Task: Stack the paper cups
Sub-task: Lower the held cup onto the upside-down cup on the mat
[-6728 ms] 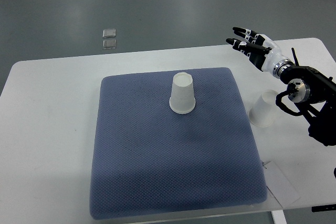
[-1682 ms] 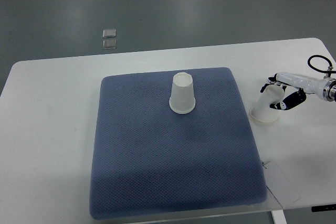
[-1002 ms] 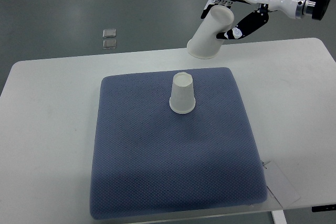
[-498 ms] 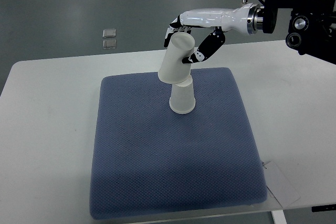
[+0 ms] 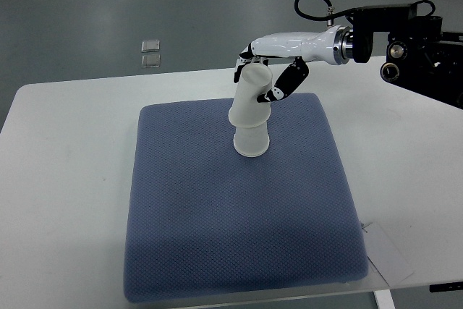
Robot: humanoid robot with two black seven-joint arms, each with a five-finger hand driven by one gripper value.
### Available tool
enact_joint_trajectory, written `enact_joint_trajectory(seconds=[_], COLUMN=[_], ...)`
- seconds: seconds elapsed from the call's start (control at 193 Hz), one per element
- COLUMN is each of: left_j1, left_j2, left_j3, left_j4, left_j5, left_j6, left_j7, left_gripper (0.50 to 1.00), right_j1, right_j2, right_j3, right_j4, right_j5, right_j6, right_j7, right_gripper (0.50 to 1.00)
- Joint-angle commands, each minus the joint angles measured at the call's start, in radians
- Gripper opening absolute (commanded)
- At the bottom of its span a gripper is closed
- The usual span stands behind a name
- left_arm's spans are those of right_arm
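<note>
Right arm out, hand closed around a cup.

I see my right arm coming in from the picture's right edge, its dark wrist housing high at the far side and the white forearm stretching leftward. My right hand wraps a paper cup, fingers draped over its top end and the black-tipped thumb pressed on the near side. The cup looks tilted in my grip, though its lower rim is hard to judge.

No legible text or markings.
</note>
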Motion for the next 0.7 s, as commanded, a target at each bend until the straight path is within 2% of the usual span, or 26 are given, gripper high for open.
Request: enact_joint_trajectory(seconds=[0.0, 0.566, 0.571, 0.592, 0.644, 0.696], left_j1=[0.0, 0.0, 0.0, 0.0, 0.0, 0.0], left_j2=[0.0, 0.0, 0.0, 0.0, 0.0, 0.0], left_j3=[0.0, 0.0, 0.0, 0.0, 0.0, 0.0], left_j4=[0.0, 0.0, 0.0, 0.0, 0.0, 0.0], left_j5=[0.0, 0.0, 0.0, 0.0, 0.0, 0.0], left_j6=[0.0, 0.0, 0.0, 0.0, 0.0, 0.0], left_j7=[0.0, 0.0, 0.0, 0.0, 0.0, 0.0], left_gripper=[1.0, 1.0, 1.0, 1.0, 1.0, 1.0], right_j1=[0.0, -0.013, -0.014, -0.019, -0.023, -0.027], right_j2=[0.002, 0.017, 0.017, 0.017, 0.018, 0.018], right_j3=[0.001, 0.001, 0.001, 0.001, 0.001, 0.001], right_j4=[-0.002, -0.034, -0.036, -0.036, -0.036, -0.036], right_j5=[-0.001, -0.038, -0.038, -0.038, -0.036, -0.035], right_j6=[-0.003, 0.0, -0.001, -0.003, 0.002, 0.005], right_j7=[-0.009, -0.009, -0.009, -0.009, -0.009, -0.009], right_gripper=[0.5, 0.5, 0.527, 0.56, 0.592, 0.648])
